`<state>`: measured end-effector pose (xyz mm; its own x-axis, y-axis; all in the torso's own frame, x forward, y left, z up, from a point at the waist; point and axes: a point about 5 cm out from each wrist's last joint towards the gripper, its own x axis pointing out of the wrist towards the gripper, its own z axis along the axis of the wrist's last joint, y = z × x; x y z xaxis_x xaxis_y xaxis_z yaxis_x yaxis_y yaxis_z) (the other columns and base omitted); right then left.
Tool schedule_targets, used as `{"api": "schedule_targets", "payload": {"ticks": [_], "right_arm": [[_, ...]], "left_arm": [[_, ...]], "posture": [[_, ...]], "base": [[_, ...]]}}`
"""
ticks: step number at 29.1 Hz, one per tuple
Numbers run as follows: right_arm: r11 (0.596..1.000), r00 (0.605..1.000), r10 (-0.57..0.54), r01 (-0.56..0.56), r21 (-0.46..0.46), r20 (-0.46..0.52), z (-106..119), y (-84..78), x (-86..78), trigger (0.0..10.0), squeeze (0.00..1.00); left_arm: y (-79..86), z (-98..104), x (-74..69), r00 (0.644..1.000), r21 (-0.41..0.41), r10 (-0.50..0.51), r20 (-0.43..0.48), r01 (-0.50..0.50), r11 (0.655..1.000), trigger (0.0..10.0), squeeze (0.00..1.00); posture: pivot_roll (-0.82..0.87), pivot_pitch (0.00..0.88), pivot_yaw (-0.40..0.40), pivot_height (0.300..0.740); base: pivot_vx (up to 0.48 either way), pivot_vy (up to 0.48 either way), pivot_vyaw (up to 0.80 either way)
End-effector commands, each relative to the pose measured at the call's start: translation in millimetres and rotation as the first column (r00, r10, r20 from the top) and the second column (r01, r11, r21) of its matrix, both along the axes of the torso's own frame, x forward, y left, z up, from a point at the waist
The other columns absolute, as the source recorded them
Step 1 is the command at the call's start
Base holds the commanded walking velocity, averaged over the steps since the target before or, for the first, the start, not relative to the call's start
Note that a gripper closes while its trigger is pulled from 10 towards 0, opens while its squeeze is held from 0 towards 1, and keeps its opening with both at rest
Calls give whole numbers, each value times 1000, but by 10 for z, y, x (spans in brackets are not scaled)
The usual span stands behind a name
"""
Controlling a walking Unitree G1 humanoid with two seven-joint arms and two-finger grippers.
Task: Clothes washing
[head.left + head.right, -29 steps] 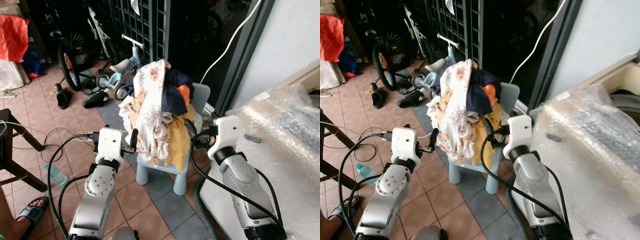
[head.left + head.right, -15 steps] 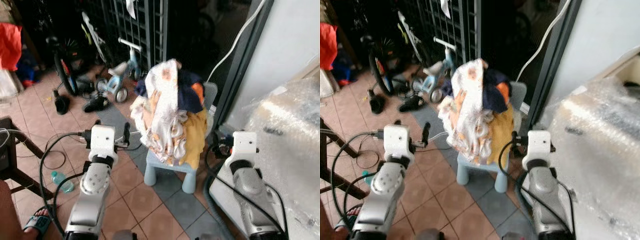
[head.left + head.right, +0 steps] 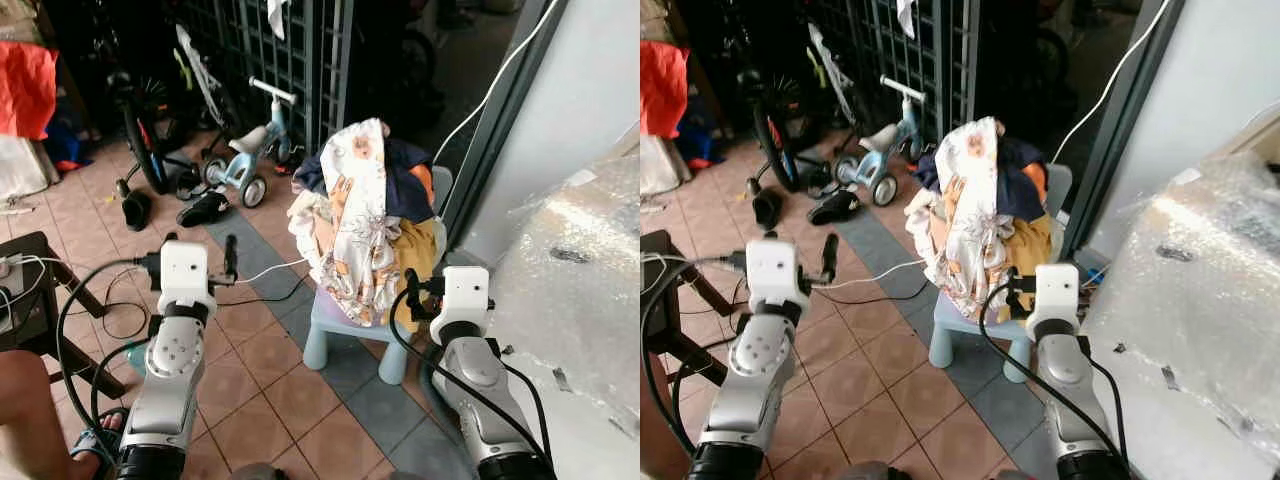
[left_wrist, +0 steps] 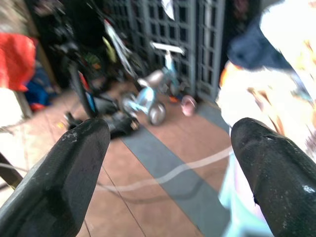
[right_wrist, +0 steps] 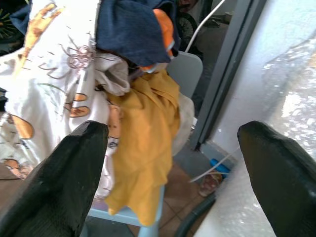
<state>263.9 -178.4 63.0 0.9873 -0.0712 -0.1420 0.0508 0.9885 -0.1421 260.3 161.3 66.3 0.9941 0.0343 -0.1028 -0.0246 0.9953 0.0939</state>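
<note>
A pile of clothes (image 3: 365,215) sits heaped on a small light-blue chair (image 3: 345,325): a white cloth with orange prints (image 5: 59,84) on top, a navy garment (image 5: 131,29), and a yellow garment (image 5: 140,143) hanging down. My left gripper (image 4: 168,143) is open, with nothing between its fingers (image 3: 230,258), and hovers over the tiled floor left of the chair, apart from the pile. My right gripper (image 5: 173,143) is open too, just in front of the chair's right side and facing the yellow garment.
A washing machine wrapped in bubble wrap (image 3: 575,270) stands close on the right. A child's balance bike (image 3: 245,160), a bicycle (image 3: 140,130), shoes (image 3: 205,208) and cables lie behind left. A dark stool (image 3: 35,290) and a person's sandalled foot (image 3: 95,445) are at the left.
The camera has shifted slightly. Both grippers, close against the clothes pile a second ago, now sit farther from it, the right one also lower. The pile itself has not moved.
</note>
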Motion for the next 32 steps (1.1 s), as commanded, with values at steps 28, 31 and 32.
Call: {"api": "schedule_targets", "payload": {"ticks": [28, 31, 32], "right_arm": [[967, 960, 215, -234, 96, 179, 464, 262, 126, 10000, 0], [961, 952, 238, -259, 94, 192, 489, 310, 119, 10000, 0], [960, 948, 248, -269, 83, 198, 503, 328, 119, 10000, 0]], "left_arm": [[-66, 249, 202, 993, -20, -67, 100, 69, 997, 10000, 0], [-67, 230, 170, 993, -19, -66, 93, 68, 998, 10000, 0], [-71, 223, 157, 994, -21, -67, 90, 69, 997, 10000, 0]], "posture": [[-47, 0, 20, 740], [-46, 0, 22, 740], [-45, 0, 21, 740]], "base": [[0, 0, 0], [200, 0, 413], [322, 0, 769]]}}
